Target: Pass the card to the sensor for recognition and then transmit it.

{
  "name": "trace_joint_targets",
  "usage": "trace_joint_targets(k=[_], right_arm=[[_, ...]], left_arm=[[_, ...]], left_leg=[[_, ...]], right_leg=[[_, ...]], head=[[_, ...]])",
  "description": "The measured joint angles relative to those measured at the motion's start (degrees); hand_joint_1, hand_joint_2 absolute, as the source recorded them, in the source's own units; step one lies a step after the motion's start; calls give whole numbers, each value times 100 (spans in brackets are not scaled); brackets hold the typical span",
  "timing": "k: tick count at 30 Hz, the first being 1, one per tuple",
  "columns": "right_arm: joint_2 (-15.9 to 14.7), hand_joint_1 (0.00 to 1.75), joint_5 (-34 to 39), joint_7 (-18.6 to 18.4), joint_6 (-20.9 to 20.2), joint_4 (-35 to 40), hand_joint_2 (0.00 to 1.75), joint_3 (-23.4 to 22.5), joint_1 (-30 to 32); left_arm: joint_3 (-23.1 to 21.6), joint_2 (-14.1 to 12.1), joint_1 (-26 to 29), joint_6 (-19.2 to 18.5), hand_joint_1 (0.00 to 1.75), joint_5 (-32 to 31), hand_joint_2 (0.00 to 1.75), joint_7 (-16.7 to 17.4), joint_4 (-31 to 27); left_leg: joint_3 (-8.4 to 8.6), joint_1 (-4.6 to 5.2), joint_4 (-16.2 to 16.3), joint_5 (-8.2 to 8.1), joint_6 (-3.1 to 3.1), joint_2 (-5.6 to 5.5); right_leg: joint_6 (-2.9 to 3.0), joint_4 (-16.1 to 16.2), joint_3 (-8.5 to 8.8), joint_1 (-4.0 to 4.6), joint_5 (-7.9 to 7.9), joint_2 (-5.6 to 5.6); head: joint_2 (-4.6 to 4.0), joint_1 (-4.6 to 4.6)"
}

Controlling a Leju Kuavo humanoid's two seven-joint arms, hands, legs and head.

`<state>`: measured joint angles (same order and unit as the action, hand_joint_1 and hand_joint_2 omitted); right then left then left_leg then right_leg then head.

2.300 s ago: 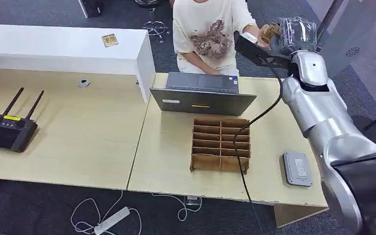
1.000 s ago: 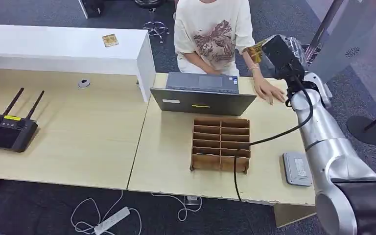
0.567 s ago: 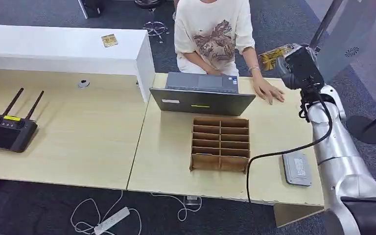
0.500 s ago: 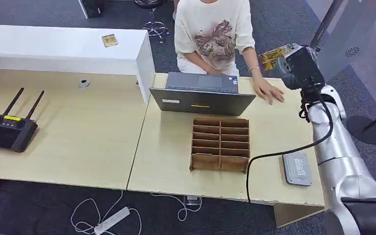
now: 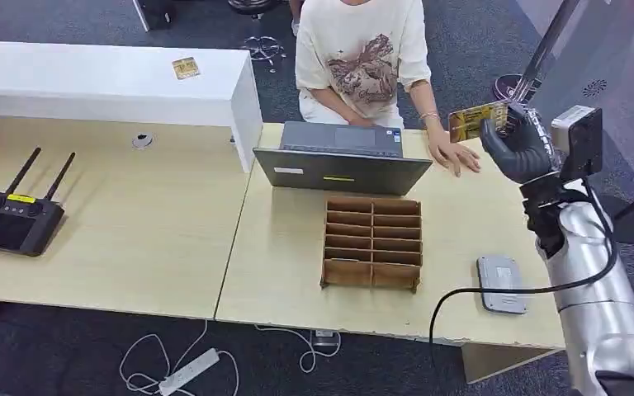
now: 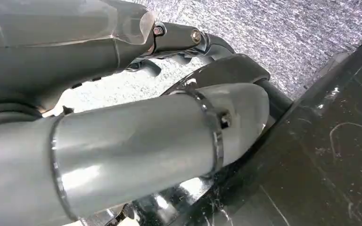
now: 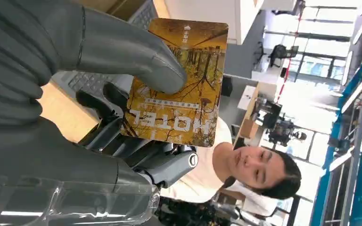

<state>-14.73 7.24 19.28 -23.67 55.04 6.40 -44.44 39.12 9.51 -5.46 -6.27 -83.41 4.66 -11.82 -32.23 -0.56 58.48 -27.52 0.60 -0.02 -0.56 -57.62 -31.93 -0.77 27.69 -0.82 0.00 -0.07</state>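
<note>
1. Card (image 5: 470, 122) (image 7: 179, 82): yellow-gold, rectangular with rounded corners, printed with an autumn tree scene and the word "HOTEL" in white.
2. Held off the table at its far right end, pinched between the thumb and the darker fingers of the right hand (image 5: 518, 148) (image 7: 52, 89).
3. Printed face turned toward the wrist camera, thumb pressed on that face.
4. Sensor (image 5: 500, 283): flat grey rectangular pad with rounded corners, lying on the table near its front right edge, well apart from the card.
</note>
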Motion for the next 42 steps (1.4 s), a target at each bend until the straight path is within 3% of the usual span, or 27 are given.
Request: trace_joint_targets(k=[18,28,42], right_arm=[[-752,175,817,-7,-430,680,175,2,724],[-1021,175,933,-7,-424,1198,175,-129,1276],[-1182,175,776,7,-195,1379,175,-391,1533]], left_arm=[[0,-7,3,15,0,-48,0,-37,0],[0,-7,3,13,0,-46,0,-39,0],[2,-7,3,37,0,-44,0,-46,0]], left_leg=[[-1,-1,0,0,0,2],[-1,-1,0,0,0,2],[-1,-1,0,0,0,1]], right_leg=[[0,-1,-2,1,0,2],[0,-1,-3,1,0,2],[0,-1,-3,1,0,-1]], head=[[0,0],[0,0],[0,2]])
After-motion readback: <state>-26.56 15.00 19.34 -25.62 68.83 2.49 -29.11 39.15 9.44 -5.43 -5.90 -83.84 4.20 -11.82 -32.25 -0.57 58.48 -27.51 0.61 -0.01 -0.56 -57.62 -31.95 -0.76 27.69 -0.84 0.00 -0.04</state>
